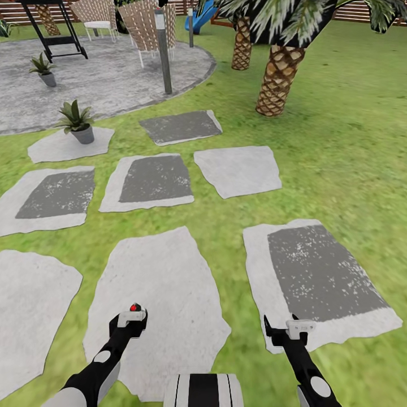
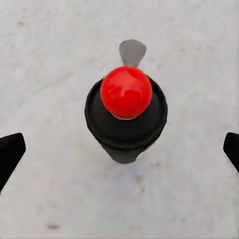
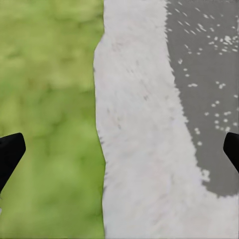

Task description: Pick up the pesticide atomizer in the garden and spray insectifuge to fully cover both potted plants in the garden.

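Reaching for the bottle is the step in hand: the left gripper hangs directly above the pesticide atomizer, which stands upright on a big pale stepping stone just in front of the robot. From the left wrist view the red top sits centred between the two dark fingertips, which stand wide apart on either side of the bottle and do not touch it, so nothing is gripped yet. In the head view only a red dot of the cap peeks out past the left gripper. The right gripper hovers over the edge of the neighbouring stone, where pale stone meets lawn; its fingers are also spread and it carries nothing. Measured from the bottle's stone, the nearer potted plant sits well beyond it and to the left on a small slab of its own, and the farther potted plant stands beyond that on the round grey patio. Neither plant looks sprayed. The next move, as I judge it, calls for lowering the left gripper straight down until the fingers flank the dark body below the cap, then closing on it without tipping it, since the bottle is slim and freestanding.
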Tool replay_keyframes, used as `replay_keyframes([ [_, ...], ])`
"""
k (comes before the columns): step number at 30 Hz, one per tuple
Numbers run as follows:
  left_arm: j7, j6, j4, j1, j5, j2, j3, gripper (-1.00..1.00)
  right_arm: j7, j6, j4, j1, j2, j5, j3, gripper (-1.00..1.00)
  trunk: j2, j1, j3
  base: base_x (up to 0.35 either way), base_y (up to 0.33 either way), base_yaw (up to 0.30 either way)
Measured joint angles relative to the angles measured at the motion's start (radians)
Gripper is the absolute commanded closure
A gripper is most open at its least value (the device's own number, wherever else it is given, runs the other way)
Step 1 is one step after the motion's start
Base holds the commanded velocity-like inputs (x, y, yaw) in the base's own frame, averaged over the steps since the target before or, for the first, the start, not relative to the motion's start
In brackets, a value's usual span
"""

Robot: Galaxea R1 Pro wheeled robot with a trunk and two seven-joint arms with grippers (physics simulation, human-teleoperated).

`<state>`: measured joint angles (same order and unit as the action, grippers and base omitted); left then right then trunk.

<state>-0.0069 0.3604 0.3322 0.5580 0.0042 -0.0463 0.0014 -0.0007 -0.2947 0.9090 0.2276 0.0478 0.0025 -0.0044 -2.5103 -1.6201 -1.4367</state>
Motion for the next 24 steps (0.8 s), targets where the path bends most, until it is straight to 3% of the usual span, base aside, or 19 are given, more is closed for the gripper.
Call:
replay_keyframes([
  [24, 0.000, 0.000, 0.000, 0.000, 0.000, 0.000, 0.000, -1.00, -0.001, 0.000, 0.000, 0.000, 0.000, 0.000, -0.001, -1.00, 0.000, 0.000, 0.000, 0.028, 0.000, 0.000],
])
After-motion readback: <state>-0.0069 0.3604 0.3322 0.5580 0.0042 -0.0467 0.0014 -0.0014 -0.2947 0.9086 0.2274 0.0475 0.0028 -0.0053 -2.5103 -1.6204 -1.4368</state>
